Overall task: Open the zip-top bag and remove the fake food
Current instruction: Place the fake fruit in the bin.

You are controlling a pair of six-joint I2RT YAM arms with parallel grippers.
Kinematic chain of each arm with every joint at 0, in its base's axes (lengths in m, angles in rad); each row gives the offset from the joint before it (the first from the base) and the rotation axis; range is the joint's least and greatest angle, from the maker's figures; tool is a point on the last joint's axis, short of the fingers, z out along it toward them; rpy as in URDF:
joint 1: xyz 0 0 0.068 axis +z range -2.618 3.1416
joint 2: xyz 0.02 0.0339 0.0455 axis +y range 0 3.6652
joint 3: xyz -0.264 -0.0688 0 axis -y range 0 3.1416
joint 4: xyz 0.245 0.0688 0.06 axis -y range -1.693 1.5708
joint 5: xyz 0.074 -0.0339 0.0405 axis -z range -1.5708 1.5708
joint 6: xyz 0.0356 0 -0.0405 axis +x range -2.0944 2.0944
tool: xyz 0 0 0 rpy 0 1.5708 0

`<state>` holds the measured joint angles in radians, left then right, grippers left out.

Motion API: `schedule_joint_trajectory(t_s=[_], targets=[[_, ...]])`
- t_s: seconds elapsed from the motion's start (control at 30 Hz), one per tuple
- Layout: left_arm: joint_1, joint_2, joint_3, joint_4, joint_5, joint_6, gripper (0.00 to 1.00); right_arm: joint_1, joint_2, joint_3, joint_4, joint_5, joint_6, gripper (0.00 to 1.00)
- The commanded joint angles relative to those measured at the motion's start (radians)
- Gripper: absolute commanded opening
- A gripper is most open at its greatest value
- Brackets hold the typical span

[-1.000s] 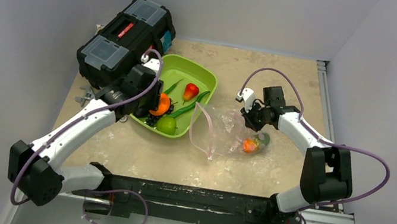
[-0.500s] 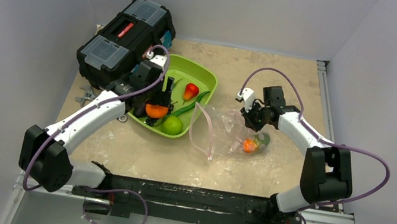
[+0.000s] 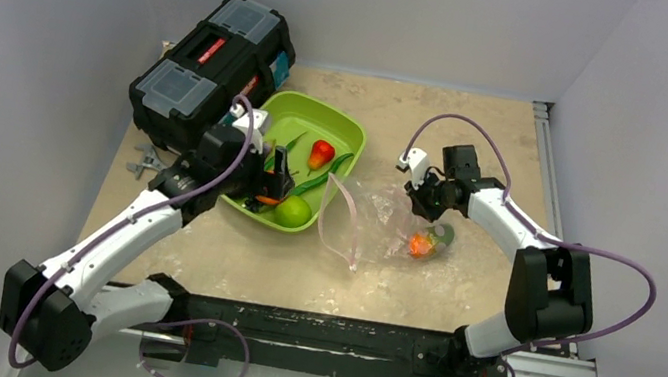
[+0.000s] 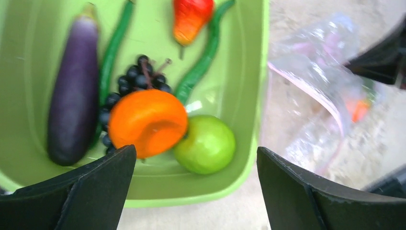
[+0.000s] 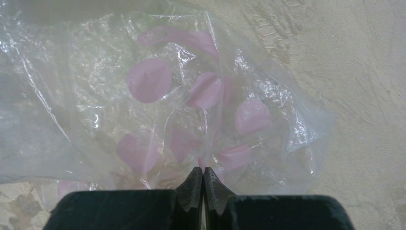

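The left gripper (image 4: 195,152) hangs just above the near end of the green tray (image 4: 239,72), its jaws spread wide and nothing between them. Straight under the gap lie two pieces of the fake food, the orange fruit (image 4: 146,122) and the lime-green ball (image 4: 206,143), touching each other against the tray's near wall. The fruit rests partly on a bunch of dark grapes (image 4: 139,79). On the tray's left side lies the purple eggplant (image 4: 74,115), lengthwise, with a thin green pod along its right flank. Farther up the tray are the red-and-orange pear (image 4: 190,17) and the long green pod (image 4: 203,60), the pod curving down from beside the pear toward the ball.

Just off the tray's right edge lies the zip-top bag (image 4: 311,72), crumpled on the table, its mouth with the pale pink zip strip (image 4: 311,88) turned toward the tray. At the bag's end away from the tray, the right gripper (image 5: 203,172) has its jaws pressed together on a fold of the clear film. One orange piece with some green on it (image 3: 420,245) sits inside the bag at that end; it may be the mango, but the plastic blurs it.

Behind the tray's left corner stands a black toolbox (image 3: 207,67).
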<state>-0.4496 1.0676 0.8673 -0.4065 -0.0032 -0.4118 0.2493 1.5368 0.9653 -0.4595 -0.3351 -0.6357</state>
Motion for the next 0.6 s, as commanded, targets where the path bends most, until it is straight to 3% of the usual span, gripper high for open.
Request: schedule_joint_trajectory(t_s=[0.0, 0.23, 0.57], targets=[[0.005, -0.094, -0.088, 0.129, 0.237, -0.043, 0.93, -0.002, -0.015, 0.044, -0.018, -0.041, -0.013, 0.00], [-0.029, -0.158, -0.166, 0.188, 0.355, -0.073, 0.87, -0.002, -0.021, 0.054, -0.042, -0.072, -0.035, 0.04], [-0.164, -0.151, -0.225, 0.250, 0.265, -0.068, 0.86, -0.021, -0.061, 0.059, -0.067, -0.152, -0.070, 0.17]])
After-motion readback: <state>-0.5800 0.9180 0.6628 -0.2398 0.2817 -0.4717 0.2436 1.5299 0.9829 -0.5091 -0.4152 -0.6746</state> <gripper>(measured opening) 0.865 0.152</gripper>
